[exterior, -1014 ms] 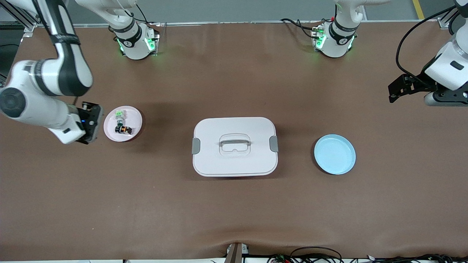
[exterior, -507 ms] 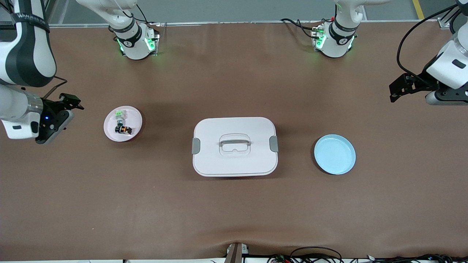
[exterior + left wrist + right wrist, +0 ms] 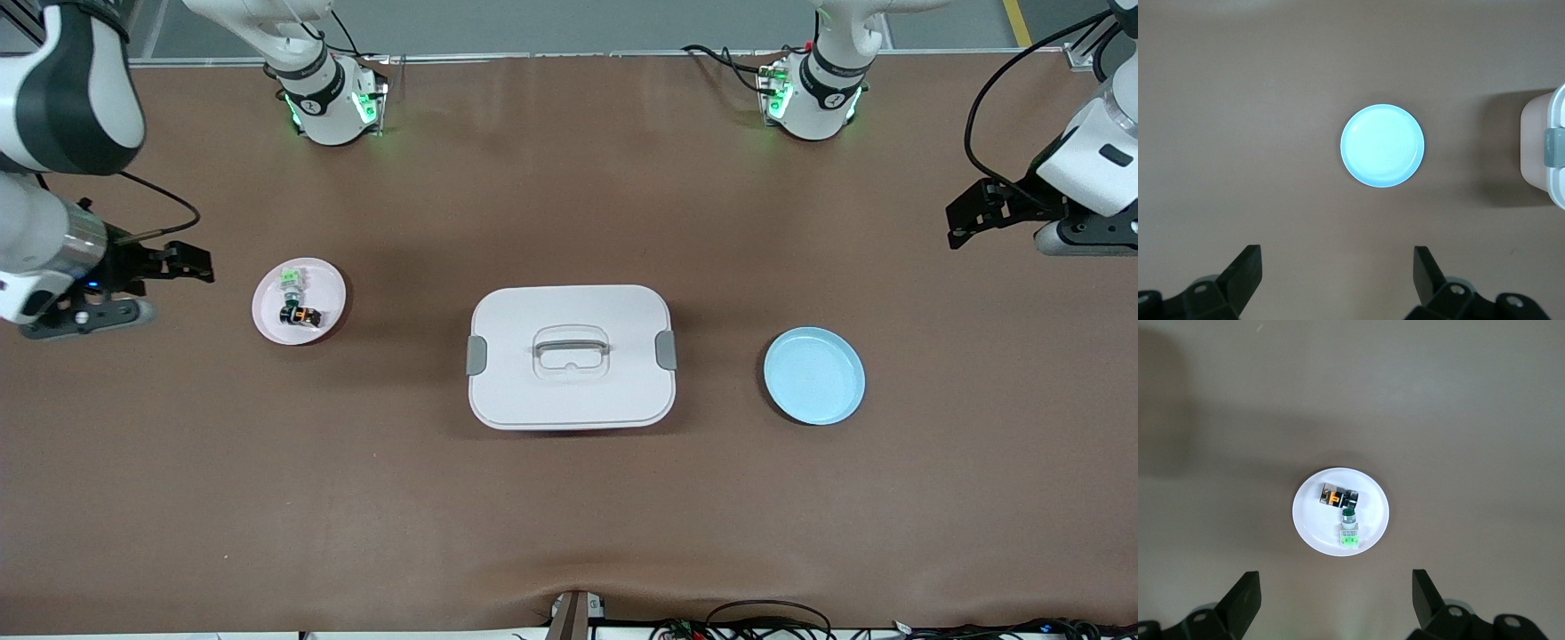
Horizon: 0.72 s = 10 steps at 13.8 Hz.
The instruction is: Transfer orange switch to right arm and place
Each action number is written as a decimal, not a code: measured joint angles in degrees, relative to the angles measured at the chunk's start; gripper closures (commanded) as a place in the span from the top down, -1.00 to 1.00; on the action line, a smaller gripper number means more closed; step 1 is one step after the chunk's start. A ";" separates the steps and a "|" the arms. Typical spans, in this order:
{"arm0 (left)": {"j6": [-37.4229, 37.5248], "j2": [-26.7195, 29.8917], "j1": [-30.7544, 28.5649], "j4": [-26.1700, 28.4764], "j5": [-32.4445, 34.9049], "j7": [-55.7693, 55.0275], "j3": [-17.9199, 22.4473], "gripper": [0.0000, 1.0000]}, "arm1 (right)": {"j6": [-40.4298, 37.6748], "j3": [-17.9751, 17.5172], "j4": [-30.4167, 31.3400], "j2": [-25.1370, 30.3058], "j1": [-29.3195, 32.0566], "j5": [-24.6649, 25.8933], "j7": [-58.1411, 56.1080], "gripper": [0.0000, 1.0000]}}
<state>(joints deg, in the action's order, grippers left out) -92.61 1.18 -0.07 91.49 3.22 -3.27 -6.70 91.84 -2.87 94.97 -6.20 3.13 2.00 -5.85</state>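
Both grippers hanging wide open, holding nothing; orange switch (image 3: pixel 301 316) lying on pink plate (image 3: pixel 327 281) w/ green switch (image 3: pixel 289 280).
R gripper (image 3: pixel 164 280) hovering beside plate, L gripper (image 3: pixel 978 212) waiting over L-arm end; placing looks finished.

Table: brown mat (image 3: pixel 569 516) covered it
Middle: white lidded box (image 3: pixel 571 357)
Left arm's end: blue plate (image 3: pixel 813 375)
Right arm's end: pink plate (image 3: pixel 329 283)

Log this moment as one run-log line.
left gripper open, waiting over bare table | right gripper open, beside pink plate | orange switch on pink plate | blue plate empty
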 measured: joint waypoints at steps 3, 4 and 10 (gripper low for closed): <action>0.00 0.26 0.00 -0.05 0.00 -0.01 -0.02 1.00 | -4.20 0.49 -6.38 0.12 0.66 -0.07 6.25 1.00; 0.00 0.39 0.01 -0.07 0.00 -0.01 -0.03 1.00 | -4.85 0.76 -8.34 0.15 1.39 -0.44 6.64 1.00; 0.49 1.47 -0.02 -0.08 0.00 -0.01 -0.10 1.00 | -8.67 1.10 -14.71 0.19 3.73 -1.35 6.78 1.00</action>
<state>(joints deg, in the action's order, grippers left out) -92.11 2.66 -0.08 91.42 3.22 -3.28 -6.81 83.17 -1.77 80.26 -6.01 6.86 0.66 0.92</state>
